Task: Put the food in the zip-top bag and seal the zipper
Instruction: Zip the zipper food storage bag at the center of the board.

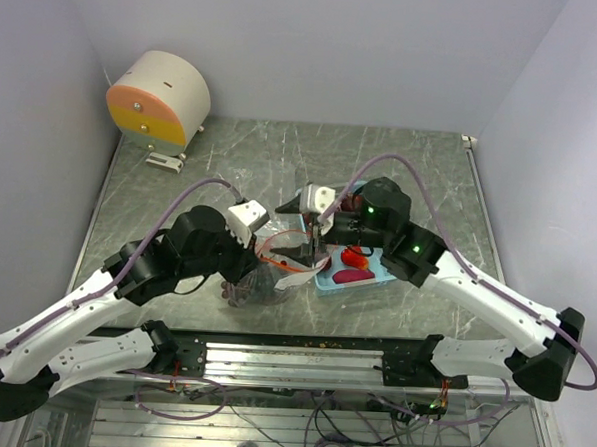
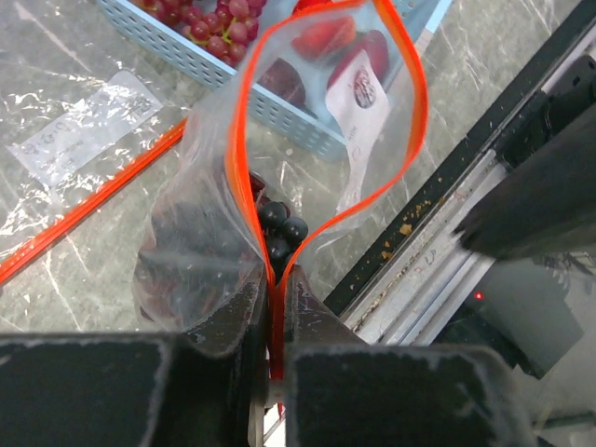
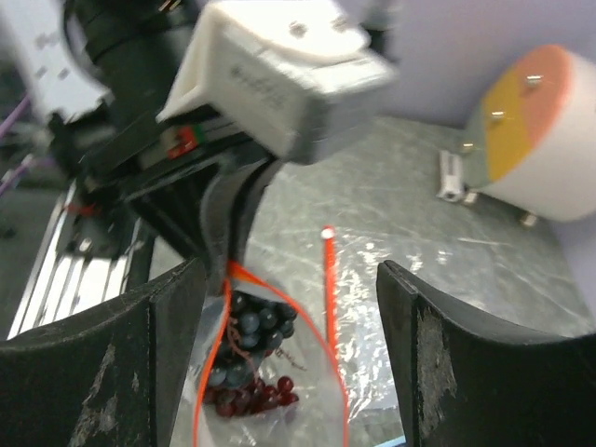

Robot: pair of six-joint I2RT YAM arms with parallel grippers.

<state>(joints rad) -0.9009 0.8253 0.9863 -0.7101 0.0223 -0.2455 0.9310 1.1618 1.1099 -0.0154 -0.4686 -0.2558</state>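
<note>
The zip-top bag (image 1: pixel 260 282) hangs upright at the table's front with its mouth held wide. My left gripper (image 2: pixel 277 277) is shut on one end of the orange-red zipper (image 2: pixel 236 140). Dark and red grape clusters of the food (image 3: pixel 244 368) lie at the bottom of the bag. My right gripper (image 3: pixel 289 289) hovers over the bag's mouth, open, with nothing between its fingers (image 3: pixel 93 372). More food sits in the light blue tray (image 1: pixel 326 278): red grapes (image 2: pixel 209 20) and larger red fruits (image 1: pixel 355 257).
A second clear bag (image 2: pixel 84 130) with its own orange strip (image 2: pixel 93 200) lies flat on the table beside the held bag. A round white and orange device (image 1: pixel 160 98) stands at the back left. The black metal base rail (image 1: pixel 301 359) runs along the near edge.
</note>
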